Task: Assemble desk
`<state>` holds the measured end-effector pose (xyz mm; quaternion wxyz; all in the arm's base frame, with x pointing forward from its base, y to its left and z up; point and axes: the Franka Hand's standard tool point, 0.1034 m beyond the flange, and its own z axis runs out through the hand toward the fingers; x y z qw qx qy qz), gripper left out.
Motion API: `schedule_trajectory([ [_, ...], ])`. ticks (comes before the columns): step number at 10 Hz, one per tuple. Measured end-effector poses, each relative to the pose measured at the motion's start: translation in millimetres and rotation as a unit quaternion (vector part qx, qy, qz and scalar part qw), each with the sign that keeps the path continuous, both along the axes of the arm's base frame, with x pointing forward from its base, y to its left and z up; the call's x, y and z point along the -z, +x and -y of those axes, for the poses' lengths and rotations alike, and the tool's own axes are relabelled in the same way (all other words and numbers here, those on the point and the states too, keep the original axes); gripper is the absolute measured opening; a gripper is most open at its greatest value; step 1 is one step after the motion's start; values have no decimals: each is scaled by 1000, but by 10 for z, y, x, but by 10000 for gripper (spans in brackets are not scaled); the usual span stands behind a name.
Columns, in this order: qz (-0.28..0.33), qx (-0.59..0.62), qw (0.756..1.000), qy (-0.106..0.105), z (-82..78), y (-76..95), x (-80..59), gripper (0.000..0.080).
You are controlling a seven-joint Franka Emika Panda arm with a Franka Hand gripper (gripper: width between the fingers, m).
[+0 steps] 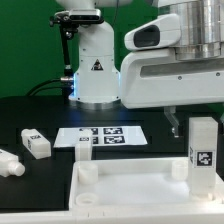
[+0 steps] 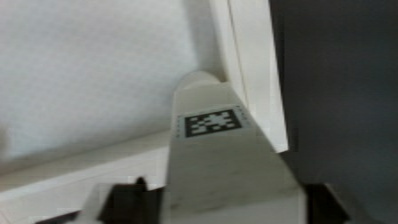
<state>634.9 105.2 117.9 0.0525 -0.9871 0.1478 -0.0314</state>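
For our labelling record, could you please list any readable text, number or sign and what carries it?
No words or numbers are readable.
Robot base: dark triangle sign, details too small.
Marker board, upright leg, lying leg: square tags, patterns only.

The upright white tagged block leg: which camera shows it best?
The exterior view: the upright white plastic block leg shows nearly whole. The wrist view gives only its tagged face, close up.

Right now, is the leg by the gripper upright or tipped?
Upright: the leg stands tall on its end at the tabletop corner.
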Motion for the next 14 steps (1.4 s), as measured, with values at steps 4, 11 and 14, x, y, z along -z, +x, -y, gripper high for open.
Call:
schedule_trajectory([
  [4,-22,225,974,24,-9,0,4,284],
  [11,-69,570,816,66,-68,-13,13,284],
  [14,-66,643,758,82,-103,3,26,284],
])
